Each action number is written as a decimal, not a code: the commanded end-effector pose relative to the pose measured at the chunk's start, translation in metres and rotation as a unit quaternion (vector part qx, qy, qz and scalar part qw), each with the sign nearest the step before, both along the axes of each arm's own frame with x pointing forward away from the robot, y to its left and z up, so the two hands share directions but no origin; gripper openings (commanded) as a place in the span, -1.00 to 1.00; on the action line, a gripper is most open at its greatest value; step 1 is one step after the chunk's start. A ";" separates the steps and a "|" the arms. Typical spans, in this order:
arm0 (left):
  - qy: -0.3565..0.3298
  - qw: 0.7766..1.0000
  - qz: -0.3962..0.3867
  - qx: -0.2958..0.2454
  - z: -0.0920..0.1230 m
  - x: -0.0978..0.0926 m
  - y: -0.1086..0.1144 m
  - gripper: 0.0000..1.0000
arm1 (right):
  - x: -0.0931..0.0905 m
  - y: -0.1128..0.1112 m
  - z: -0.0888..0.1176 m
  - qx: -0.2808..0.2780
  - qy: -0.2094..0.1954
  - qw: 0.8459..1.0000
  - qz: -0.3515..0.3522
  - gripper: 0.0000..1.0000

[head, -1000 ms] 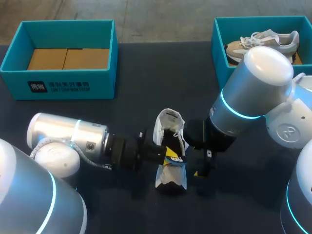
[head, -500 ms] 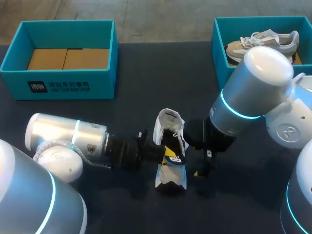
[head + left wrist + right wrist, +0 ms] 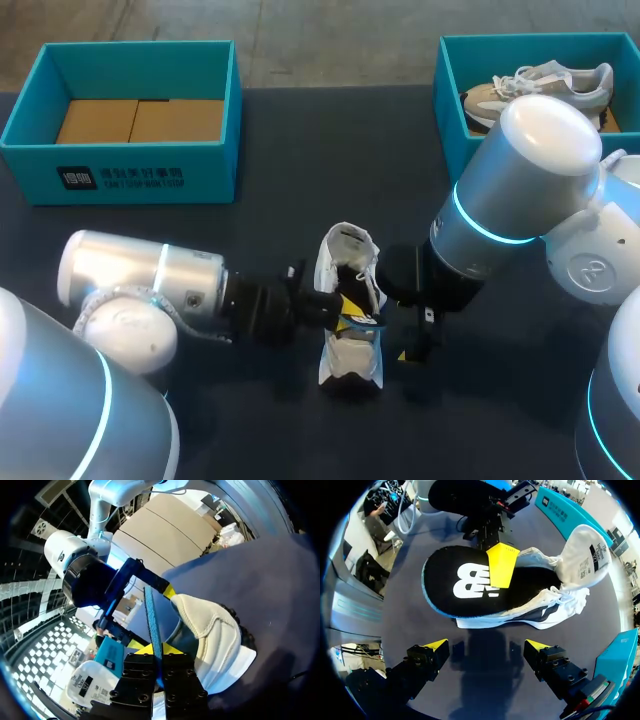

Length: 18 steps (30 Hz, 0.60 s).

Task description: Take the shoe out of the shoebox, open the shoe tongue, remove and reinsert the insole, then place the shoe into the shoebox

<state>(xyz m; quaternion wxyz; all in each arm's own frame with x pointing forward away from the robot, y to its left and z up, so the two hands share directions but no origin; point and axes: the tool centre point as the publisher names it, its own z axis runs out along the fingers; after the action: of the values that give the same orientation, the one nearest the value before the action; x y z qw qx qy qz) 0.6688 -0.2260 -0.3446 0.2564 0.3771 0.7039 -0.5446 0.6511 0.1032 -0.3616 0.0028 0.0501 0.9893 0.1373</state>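
My left claw (image 3: 159,650) is clamped on the black insole (image 3: 465,587), gripping its teal-edged rim from both sides; one end of the insole sits in the mouth of the white shoe (image 3: 350,365), the other juts out above its heel; the shoe lies on the dark worktop (image 3: 300,150) between my arms, tongue (image 3: 582,550) folded back; my right claw (image 3: 487,647) hangs just beside the shoe, fingers spread wide, holding nothing; the empty teal shoebox (image 3: 120,160) stands well apart.

A white shoe (image 3: 352,362) lies on the dark table (image 3: 300,150), its tongue (image 3: 346,243) folded open. A black, blue-edged insole (image 3: 465,587) sticks halfway out. The open teal shoebox (image 3: 120,178) stands well apart.
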 end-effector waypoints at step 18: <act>0.040 0.998 -0.034 -0.040 0.020 -0.023 0.012 -0.43 | -0.001 0.001 -0.001 -0.001 -0.001 1.000 -0.001 1.00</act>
<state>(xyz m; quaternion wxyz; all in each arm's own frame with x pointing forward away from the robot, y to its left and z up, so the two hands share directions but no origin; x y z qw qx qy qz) 0.6500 -0.2198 -0.3275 0.2235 0.3684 0.6774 -0.5962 0.6511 0.1032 -0.3616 0.0028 0.0501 0.9893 0.1373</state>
